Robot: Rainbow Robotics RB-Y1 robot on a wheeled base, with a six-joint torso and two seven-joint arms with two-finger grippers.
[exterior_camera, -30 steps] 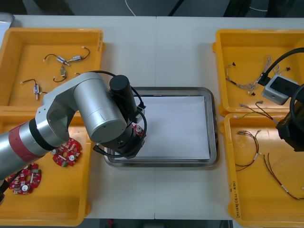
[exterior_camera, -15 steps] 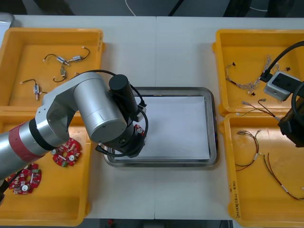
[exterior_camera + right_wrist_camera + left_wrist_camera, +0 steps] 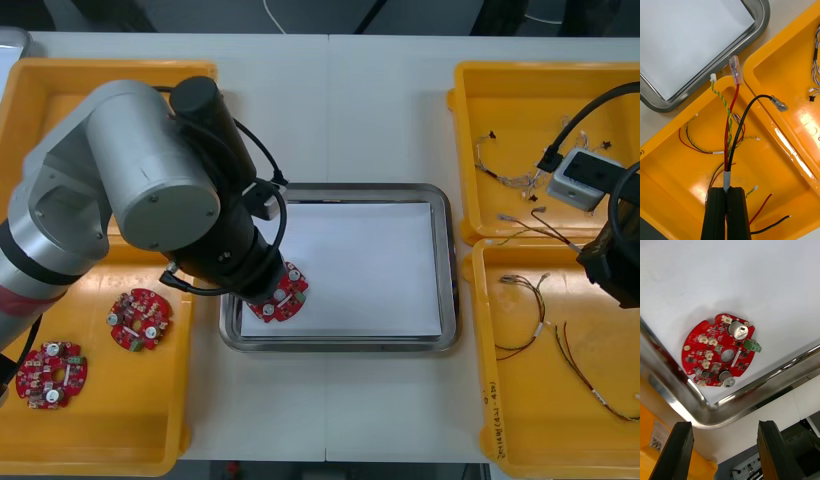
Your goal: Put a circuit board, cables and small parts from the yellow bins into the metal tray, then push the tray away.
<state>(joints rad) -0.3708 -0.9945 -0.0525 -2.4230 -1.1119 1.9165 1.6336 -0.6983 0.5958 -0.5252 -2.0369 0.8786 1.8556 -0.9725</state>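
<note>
Hanging over the near-left corner of the metal tray (image 3: 450, 300), the left end effector (image 3: 724, 423) had its fingers spread with nothing between them; a round red circuit board (image 3: 280, 297) lay flat on the tray's white inside, close to that corner's rim; the right end effector (image 3: 727, 191) was over the near-right yellow bin (image 3: 520, 440), fingers pinching a cable (image 3: 730, 123) of red and black strands; loose cables (image 3: 696, 144) lay in that bin; the near-left yellow bin (image 3: 170, 420) held two more boards (image 3: 140, 320); the far-left yellow bin (image 3: 40, 100) held small metal parts (image 3: 130, 127).
</note>
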